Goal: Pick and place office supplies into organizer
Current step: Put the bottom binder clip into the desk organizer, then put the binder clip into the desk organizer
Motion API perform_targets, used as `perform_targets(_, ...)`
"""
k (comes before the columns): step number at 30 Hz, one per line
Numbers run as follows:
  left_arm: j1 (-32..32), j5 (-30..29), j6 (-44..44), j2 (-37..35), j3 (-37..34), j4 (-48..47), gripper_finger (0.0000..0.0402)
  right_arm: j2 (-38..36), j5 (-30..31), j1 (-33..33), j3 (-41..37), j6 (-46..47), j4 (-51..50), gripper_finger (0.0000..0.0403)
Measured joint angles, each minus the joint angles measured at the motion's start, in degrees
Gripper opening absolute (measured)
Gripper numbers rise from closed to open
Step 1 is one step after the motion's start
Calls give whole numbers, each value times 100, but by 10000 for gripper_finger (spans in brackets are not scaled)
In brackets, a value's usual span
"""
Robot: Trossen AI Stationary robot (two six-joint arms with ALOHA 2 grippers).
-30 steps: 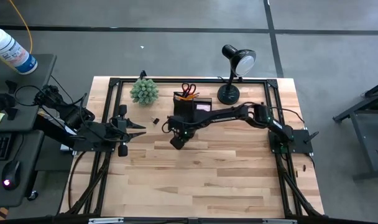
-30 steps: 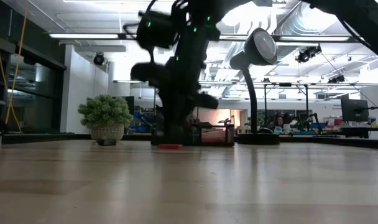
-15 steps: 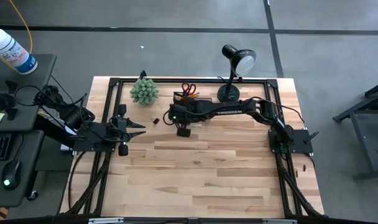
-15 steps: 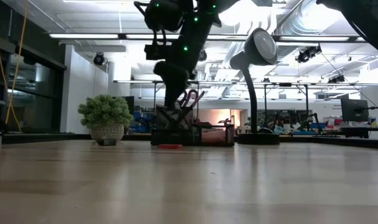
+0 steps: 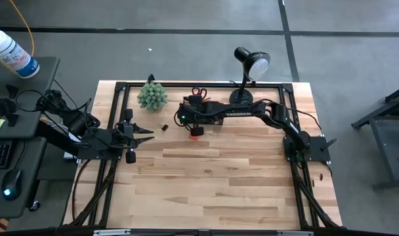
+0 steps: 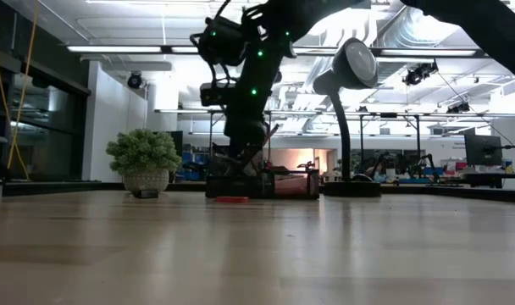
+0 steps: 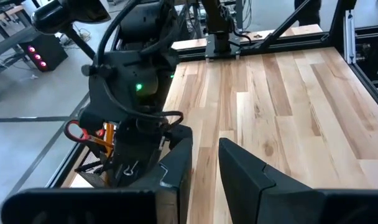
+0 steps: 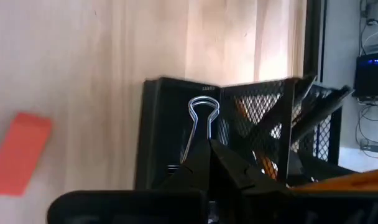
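Wooden slats fill the high view's centre. Within the last second the right gripper [image 8: 209, 163] has been carried from the bare boards up over the organizer [image 5: 201, 107], clenched on a binder clip [image 8: 203, 118], so a drop appears imminent. An orange eraser [image 5: 195, 132] lies just below; plant [image 5: 151, 96] and lamp [image 5: 247, 75] flank. The left gripper [image 5: 146, 135] waits centre-left, half parted, grasping nothing.

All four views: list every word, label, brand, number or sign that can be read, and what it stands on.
No text can be read in any view.
White bottle beside the table, high view: blue label, print too small to read.
Binder clip over the organizer, right wrist view: no marking shows.
Screens in the room behind the table, low view: too far off to read.
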Motion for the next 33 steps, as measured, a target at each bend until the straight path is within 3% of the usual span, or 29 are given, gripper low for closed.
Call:
perform_targets(13,0,-101,-9,0,0,3,69,68,-84,-146,7,-116,-170,3)
perform_targets(25,0,-97,-9,0,0,-1,69,68,308,-130,14,-57,-195,120)
perform_targets(28,0,-92,-9,0,0,-42,69,68,189,-10,267,203,-632,130)
perform_targets(33,0,-81,-152,0,0,-281,69,57,-579,363,947,909,-1528,124)
